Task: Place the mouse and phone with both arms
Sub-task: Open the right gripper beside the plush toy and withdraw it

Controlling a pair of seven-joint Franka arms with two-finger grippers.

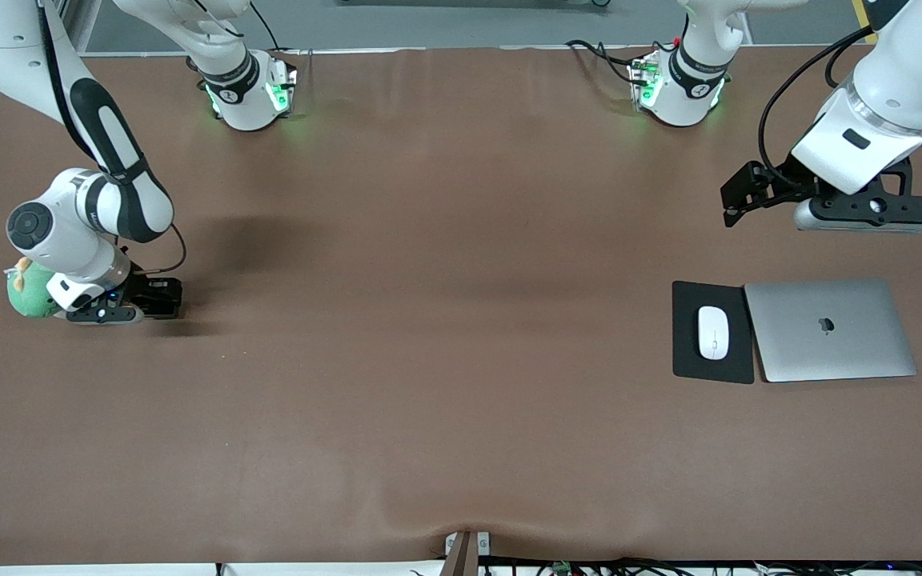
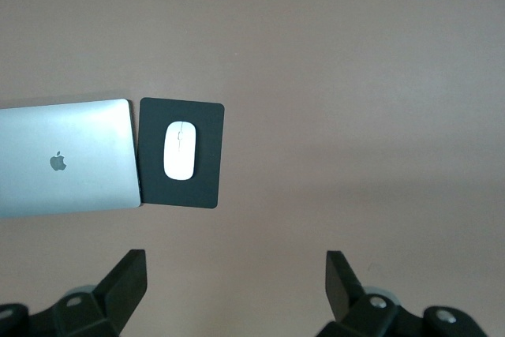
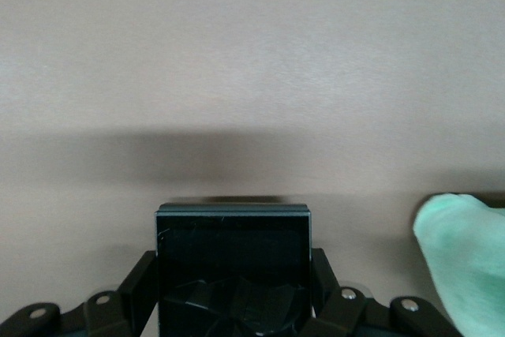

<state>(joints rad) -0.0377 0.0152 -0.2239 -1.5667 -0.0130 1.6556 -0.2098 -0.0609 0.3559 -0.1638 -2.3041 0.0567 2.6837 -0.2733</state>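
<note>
Front view: the brown table (image 1: 445, 384) fills the scene. Toward my left arm's end lies a closed silver laptop (image 1: 829, 330); just beside it a black pad (image 1: 713, 332) carries the mouse (image 1: 713, 332), a smooth white oval with a thin grey line, its long axis running toward and away from the front camera. My left gripper (image 1: 737, 200) hangs released above the table. My right gripper (image 1: 158, 300), low beside a green plush toy (image 1: 29, 292), is clenched on the phone (image 3: 233, 266), glossy black.
</note>
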